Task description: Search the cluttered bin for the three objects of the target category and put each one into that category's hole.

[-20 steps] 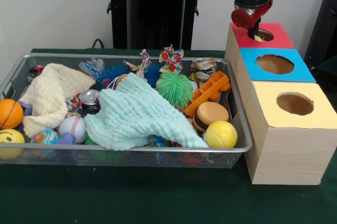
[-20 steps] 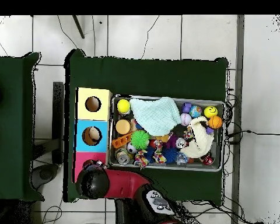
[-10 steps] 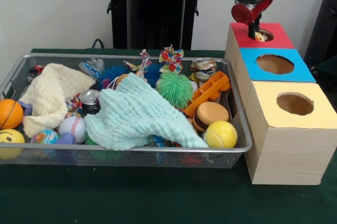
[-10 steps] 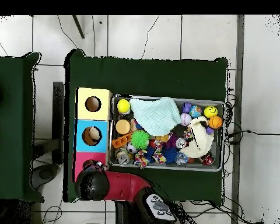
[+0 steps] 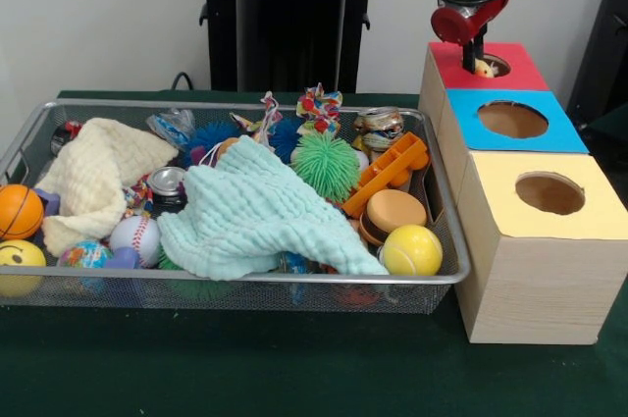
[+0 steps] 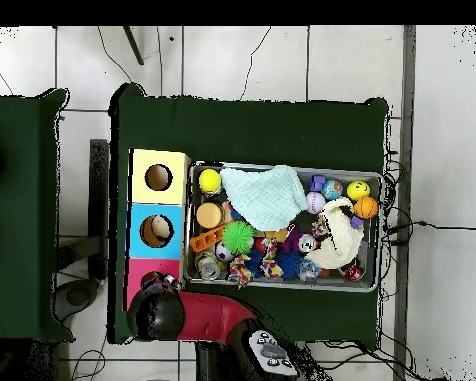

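claw (image 5: 480,56): hanging right over the hole in the red box (image 5: 510,78), at the far end of the box row; it is closed, not spread.
item at hole: a small pale yellowish thing (image 5: 484,69) is sitting at the rim of the red hole, under the claw; whether it is being held or already dropping in, cannot tell.
progress: looks like a drop-off at the red hole is underway; how many of the three are already in, cannot tell.
blue box (image 5: 538,134): overhead view is showing something pale inside its hole (image 6: 157,231).
yellow box (image 5: 589,206): hole is looking dark, contents not visible.
bin (image 5: 446,278): wire mesh basket, sitting just beside the boxes on the green counter (image 5: 245,368); still crowded — mint cloth (image 5: 253,216), cream cloth (image 5: 93,174), green spiky ball (image 5: 326,164), baseball (image 5: 133,236), yellow ball (image 5: 411,249), dented can (image 5: 167,184).
left to do: judging by the clutter, more searching under the cloths is likely.
writing: no readable labels or brands anywhere.
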Robot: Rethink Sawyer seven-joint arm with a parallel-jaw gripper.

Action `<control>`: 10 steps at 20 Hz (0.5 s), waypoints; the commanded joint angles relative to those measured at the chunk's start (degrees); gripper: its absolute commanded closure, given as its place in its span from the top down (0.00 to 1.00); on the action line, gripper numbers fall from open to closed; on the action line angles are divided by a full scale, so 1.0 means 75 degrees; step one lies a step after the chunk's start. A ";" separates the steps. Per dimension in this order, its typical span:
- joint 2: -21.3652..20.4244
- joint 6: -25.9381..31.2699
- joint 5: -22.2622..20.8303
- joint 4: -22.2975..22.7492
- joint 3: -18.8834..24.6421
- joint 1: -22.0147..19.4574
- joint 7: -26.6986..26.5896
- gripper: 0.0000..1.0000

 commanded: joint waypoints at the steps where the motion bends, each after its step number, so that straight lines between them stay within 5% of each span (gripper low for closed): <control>1: -0.0252 0.0793 0.0223 0.0257 -0.0362 -0.0156 0.2118 0.00; 10: -0.0319 0.1051 0.0333 0.0093 -0.0430 -0.0003 0.2180 0.00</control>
